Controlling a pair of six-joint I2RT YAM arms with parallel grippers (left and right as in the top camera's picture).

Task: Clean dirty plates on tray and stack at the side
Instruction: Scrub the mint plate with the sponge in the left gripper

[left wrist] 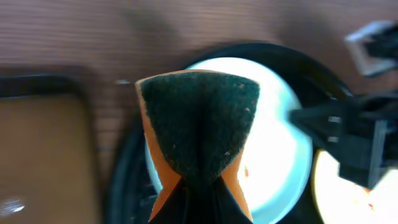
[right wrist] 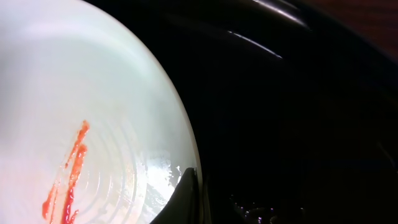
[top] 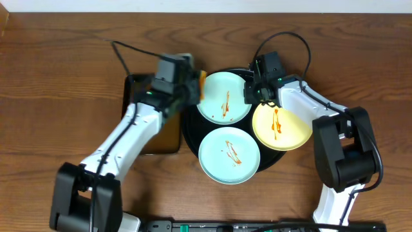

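Now | left gripper (top: 192,89) pinching orange-green sponge (left wrist: 199,124), 9 o'clock of smeared round pale-mint plate (top: 212,96) | right gripper (top: 250,93) at 3 o'clock rim, shut | we judge plate light, slick: pinch rim

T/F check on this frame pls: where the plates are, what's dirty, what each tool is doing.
1. The top mint plate, bottom mint plate and yellow plate all lie on the black tray. True.
2. The left tool holds a sponge. True.
3. The yellow plate is clean. False: it carries a reddish smear, as do both mint plates.
4. One plate is already stacked off the tray. False: all three are on it, side by side.
5. The right tool sits at the top mint plate's right rim. True.
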